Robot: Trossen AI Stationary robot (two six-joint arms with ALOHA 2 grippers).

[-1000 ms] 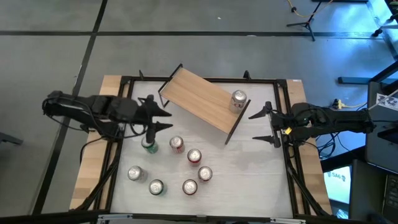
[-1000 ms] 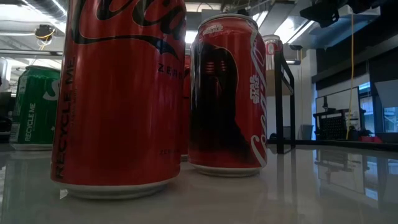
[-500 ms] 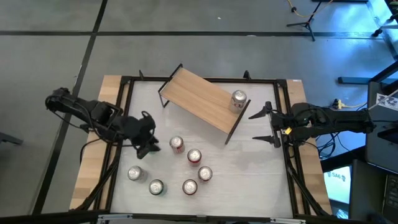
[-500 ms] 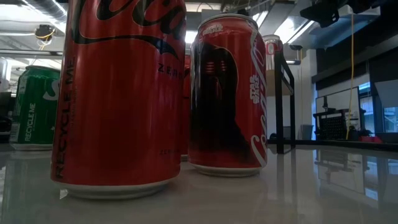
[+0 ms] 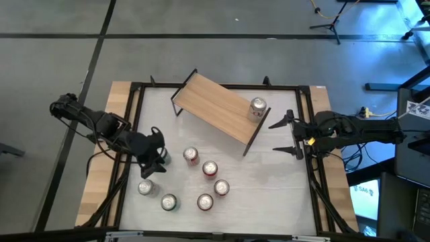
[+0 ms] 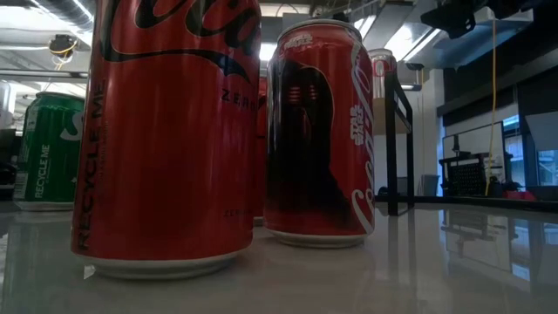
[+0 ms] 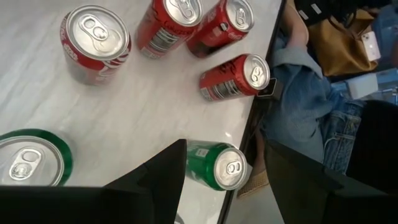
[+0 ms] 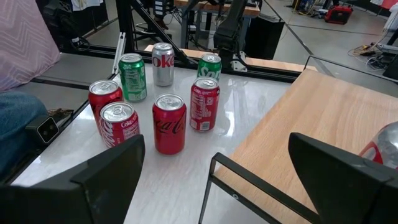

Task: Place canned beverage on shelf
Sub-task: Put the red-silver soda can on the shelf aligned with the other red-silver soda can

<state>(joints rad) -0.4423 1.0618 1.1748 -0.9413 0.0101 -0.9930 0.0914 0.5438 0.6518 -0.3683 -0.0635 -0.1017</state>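
Left end effector [image 5: 158, 161] open, empty | right end effector [image 5: 285, 134] open | 7 cans [image 8: 169, 121] on table [image 5: 269, 181] | 1 can [image 5: 258, 107] on shelf [image 5: 208, 101]

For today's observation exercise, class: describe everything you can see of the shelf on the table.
The shelf is a rectangular light-wood board on thin black metal legs. It stands at the table's far middle, turned at an angle to the table's edges. One can, silver-topped with red on its side, stands upright on the end nearer the right arm; the rest of the board is bare. No gripper touches it.
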